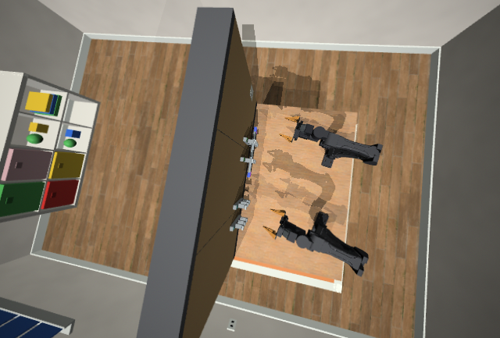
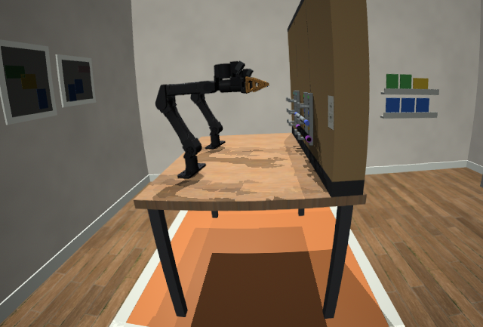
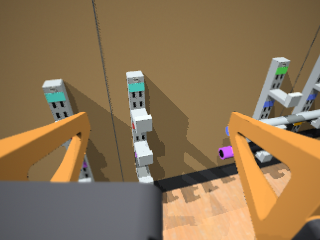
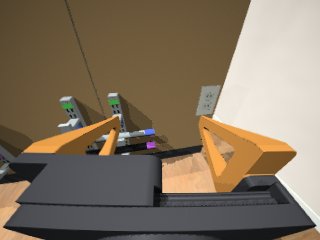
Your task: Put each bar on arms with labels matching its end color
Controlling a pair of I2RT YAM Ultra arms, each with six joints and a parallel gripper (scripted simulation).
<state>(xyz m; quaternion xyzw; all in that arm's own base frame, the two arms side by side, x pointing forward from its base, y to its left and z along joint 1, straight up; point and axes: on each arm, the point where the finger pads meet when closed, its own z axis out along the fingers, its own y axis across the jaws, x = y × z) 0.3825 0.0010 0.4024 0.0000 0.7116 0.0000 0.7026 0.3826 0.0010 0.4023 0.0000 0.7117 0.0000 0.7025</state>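
Observation:
Both bars lie on the right rack. The blue-ended bar lies on the pair of arms just above the purple-ended bar. They also show at the right edge of the left wrist view, as a grey bar and a purple end. The right rack's top labels are green, with blue labels below them. The left rack holds no bar; its top labels are teal and its low ones purple. My left gripper is open and empty, back from the left rack. My right gripper is open and empty, back from the right rack.
The racks hang on a tall brown wall panel along the table's far edge. A wall outlet sits on the panel beside the right rack. In the exterior view the two grippers overlap, level with the racks' tops.

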